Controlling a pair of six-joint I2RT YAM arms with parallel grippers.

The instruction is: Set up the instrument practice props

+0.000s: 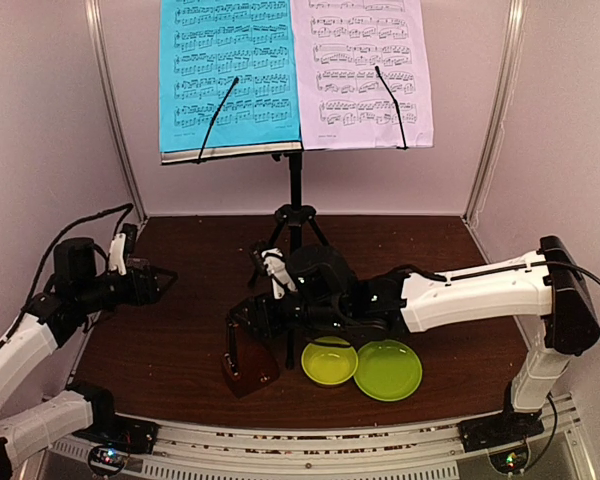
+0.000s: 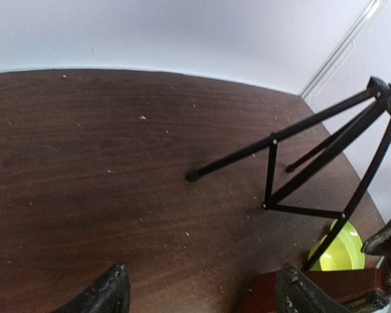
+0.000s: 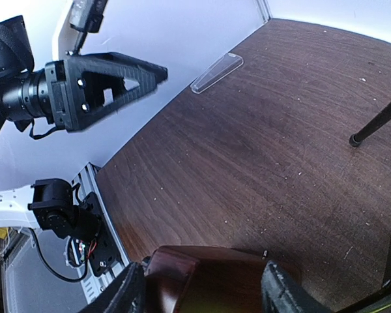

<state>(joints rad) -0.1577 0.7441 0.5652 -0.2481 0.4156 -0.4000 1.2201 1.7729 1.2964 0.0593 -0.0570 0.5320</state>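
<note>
From above we see the black music stand (image 1: pixel 295 212) upright on its tripod at the far middle of the table (image 1: pixel 180 330), with the cyan sheet (image 1: pixel 230 75) and the lilac sheet (image 1: pixel 360 70) side by side on its desk, each under a thin retaining arm; that part we judge done; the metronome (image 1: pixel 248 368) is near the front edge, just left of the lime-green bowl (image 1: pixel 329 360) and plate (image 1: pixel 388 370), and the right gripper (image 1: pixel 248 342) reaches across over it, so placing it looks like what is left; the left gripper (image 1: pixel 158 283) hangs well apart at the left. In the left wrist view its fingers (image 2: pixel 111 293) stand wide with only bare wood between them; the tripod legs (image 2: pixel 274 139) spread to the right, and part of the metronome shows at the near right corner. In the right wrist view the claw is part open around the metronome, one finger to each side; the body is glossy dark brown with rounded edges; whether its base touches the table we cannot tell.
</note>
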